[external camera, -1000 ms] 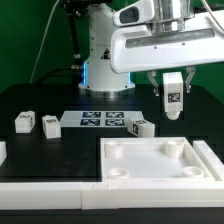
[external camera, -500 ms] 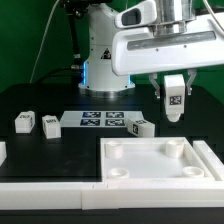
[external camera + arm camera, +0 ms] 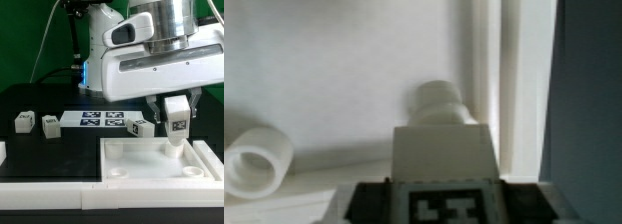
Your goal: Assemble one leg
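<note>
Gripper point(image 3: 177, 104) clamped on the leg point(image 3: 177, 122), upright w/ tag twd cam, over white panel's point(image 3: 130, 166) back corner, the exterior view's right.

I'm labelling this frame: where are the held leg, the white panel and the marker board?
leg point(image 3: 178, 116): exterior view, tagged face.
white panel point(image 3: 145, 163): exterior view, bare floor.
marker board point(image 3: 95, 120): exterior view, middle.

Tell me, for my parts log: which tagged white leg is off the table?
The leg clamped upright in the gripper, over the panel at the exterior view's right; the other three rest on the table.
</note>
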Controlling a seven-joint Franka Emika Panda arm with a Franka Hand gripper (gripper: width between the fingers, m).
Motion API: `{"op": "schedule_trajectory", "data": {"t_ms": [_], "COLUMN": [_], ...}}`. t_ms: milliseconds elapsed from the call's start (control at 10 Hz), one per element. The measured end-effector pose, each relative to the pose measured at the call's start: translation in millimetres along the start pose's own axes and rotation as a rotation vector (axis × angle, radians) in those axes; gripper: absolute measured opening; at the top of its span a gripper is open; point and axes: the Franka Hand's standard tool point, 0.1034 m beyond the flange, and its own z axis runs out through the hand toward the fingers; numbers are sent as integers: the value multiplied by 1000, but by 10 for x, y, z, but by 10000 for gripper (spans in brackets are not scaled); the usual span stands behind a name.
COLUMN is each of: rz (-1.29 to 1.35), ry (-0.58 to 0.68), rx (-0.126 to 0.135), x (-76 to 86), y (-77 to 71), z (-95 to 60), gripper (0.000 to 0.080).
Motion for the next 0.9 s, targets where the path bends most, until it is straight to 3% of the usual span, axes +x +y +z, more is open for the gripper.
{"op": "schedule_trajectory", "data": {"t_ms": [500,600,700,900], "rz": [-1,-9,-32,-66], "ry": [42,185,265,223], "rx": [-6,-21,-35,-28], "x": [12,122,34,1], "y": [0,4,-68,-250], "z": [19,-1,59,100], "gripper": [288,288,288,288]}}
